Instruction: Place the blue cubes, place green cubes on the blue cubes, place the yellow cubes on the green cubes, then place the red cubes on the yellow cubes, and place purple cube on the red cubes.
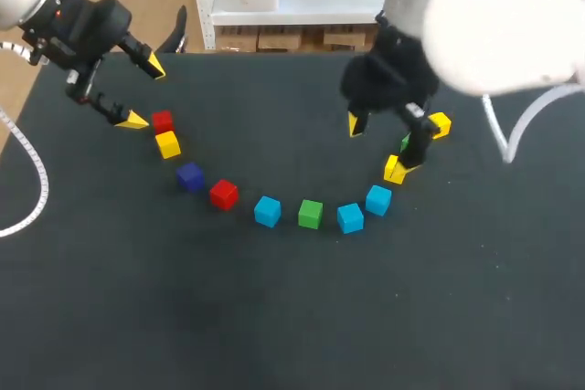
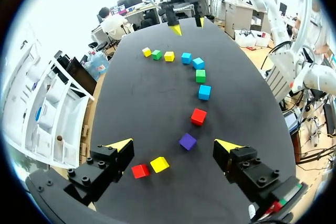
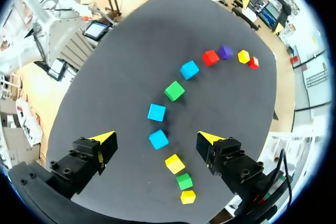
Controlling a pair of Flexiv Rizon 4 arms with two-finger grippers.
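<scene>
- A black matte table top (image 1: pixel 292 317) carries eleven small plain-coloured cubes, all resting directly on it in one curved row that runs from the left rear, toward the front, and up to the right rear.
- From the left the row starts with the end red cube (image 1: pixel 163 121), with the left yellow cube (image 1: pixel 167 144) just beside it.
- Next come the purple cube (image 1: pixel 190 176) and the second red cube (image 1: pixel 223 194), near each other but apart.
- The front of the curve holds the first blue cube (image 1: pixel 267 211), the middle green cube (image 1: pixel 310 214), the second blue cube (image 1: pixel 350 217) and the third blue cube (image 1: pixel 378 199), each a little apart from the next.
- The right end is made up of the near yellow cube (image 3: pixel 175 163), the far green cube (image 3: pixel 184 181) and the end yellow cube (image 1: pixel 440 125), set close together.
- The left arm enters from the left rear corner. The left gripper (image 1: pixel 145 93) hangs over the row's left end with its fingers spread wide and nothing between them. One yellow tip is close to the end red cube.
- The right arm enters from the right rear. The right gripper (image 3: pixel 156 138) is above the row's right end, fingers wide apart and holding nothing. In its wrist view the third blue cube shows between the two tips, and the near yellow cube and far green cube lie under the gap between the fingers.
</scene>
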